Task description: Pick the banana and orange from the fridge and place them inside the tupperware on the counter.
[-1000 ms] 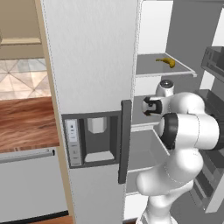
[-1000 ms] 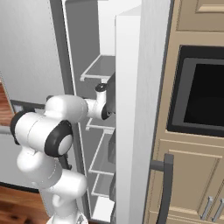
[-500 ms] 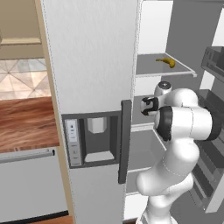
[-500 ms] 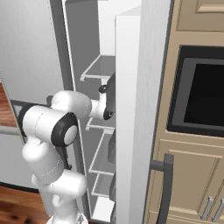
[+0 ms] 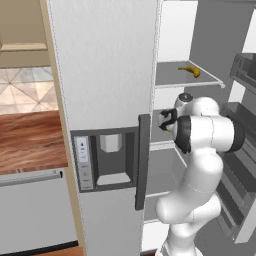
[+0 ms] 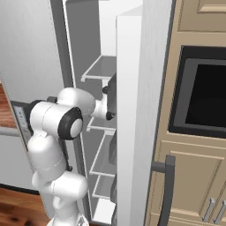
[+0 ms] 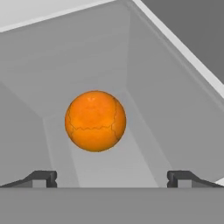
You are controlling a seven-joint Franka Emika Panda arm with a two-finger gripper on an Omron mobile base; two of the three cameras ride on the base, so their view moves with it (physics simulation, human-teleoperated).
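2 fingertips (image 7: 41,178) apart, claw (image 7: 111,179) released | orange (image 7: 95,120) ahead, untouched | banana (image 5: 190,71) shelved above

A built-in black oven (image 6: 205,95) sits in beige cabinets (image 6: 194,172) with metal bar handles (image 6: 207,210) below it. A tiled wall (image 5: 25,90) in tan and grey rises under a beige upper cabinet (image 5: 22,32), and a white appliance front (image 5: 32,212) stands below with a silver handle (image 5: 30,178).

White rounded arm (image 5: 200,150), dark joints
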